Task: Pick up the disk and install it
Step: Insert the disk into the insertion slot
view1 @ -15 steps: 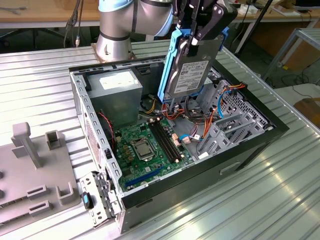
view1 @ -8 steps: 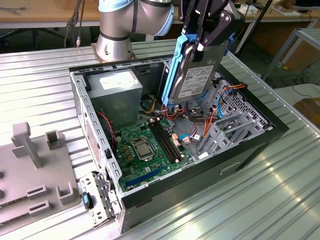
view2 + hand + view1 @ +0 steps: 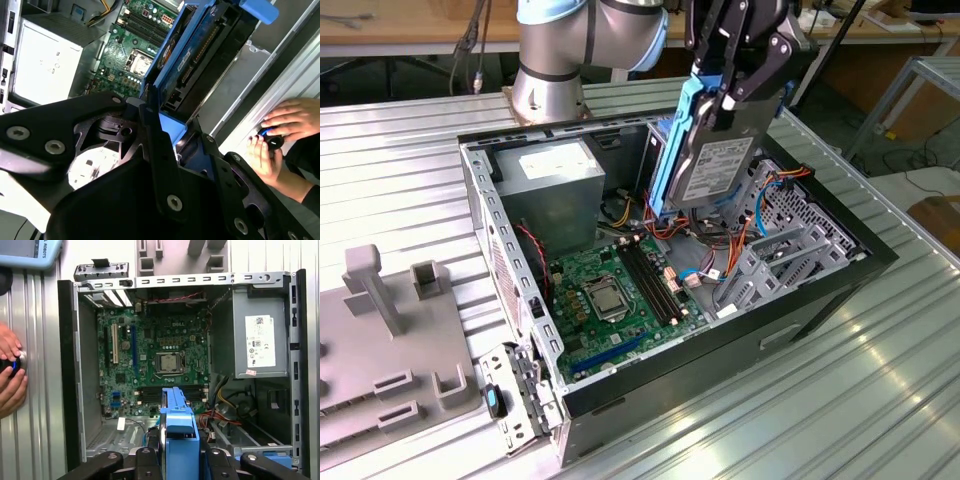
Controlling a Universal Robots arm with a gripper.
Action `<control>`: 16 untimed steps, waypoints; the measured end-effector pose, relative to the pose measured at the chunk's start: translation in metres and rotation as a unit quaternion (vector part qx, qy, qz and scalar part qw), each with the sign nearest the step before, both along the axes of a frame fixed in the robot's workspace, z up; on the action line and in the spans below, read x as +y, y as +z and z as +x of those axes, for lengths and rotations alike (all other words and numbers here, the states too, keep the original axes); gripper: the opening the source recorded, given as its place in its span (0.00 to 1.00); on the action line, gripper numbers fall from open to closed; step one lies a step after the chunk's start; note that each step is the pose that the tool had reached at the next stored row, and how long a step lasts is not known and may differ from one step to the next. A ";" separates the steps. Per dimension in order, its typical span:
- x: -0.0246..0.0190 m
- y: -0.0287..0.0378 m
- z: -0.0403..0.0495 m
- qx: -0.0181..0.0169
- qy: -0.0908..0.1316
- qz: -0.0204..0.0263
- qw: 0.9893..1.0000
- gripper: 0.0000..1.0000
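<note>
Disk (image 3: 713, 165) hangs on edge, tilted, above the open computer case (image 3: 820, 300), with the gripper (image 3: 740, 85) closed on its upper end across the blue rails. Its lower edge is over the tangle of cables (image 3: 695, 225) between the motherboard (image 3: 610, 300) and the drive cage (image 3: 790, 240). It seems clear of them, though the angle makes that hard to judge. Open room lies above the motherboard, and the power supply (image 3: 555, 185) fills the corner nearest the arm's base (image 3: 550, 85). The case lies on its side on a ribbed metal table (image 3: 820, 410), with a grey fixture plate (image 3: 380, 340) at the exterior view's left. In both wrist views a person's hands (image 3: 282, 125) (image 3: 11, 372) rest on a small dark knob beside the case.
</note>
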State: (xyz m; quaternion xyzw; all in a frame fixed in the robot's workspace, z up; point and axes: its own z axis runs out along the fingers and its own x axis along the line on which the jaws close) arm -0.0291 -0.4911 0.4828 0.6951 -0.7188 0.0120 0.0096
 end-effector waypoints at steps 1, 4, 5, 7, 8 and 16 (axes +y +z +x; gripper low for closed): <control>-0.0020 0.0000 0.0010 0.000 0.000 0.000 1.000 0.37; -0.0072 -0.0003 0.0036 0.000 0.000 0.000 1.000 0.37; -0.0089 -0.0004 0.0047 0.000 0.000 0.000 1.000 0.37; -0.0120 -0.0009 0.0068 0.000 -0.001 0.000 1.000 0.37; -0.0133 -0.0011 0.0077 0.000 -0.001 0.000 1.000 0.37; -0.0242 -0.0055 0.0161 0.000 -0.006 0.000 1.000 0.37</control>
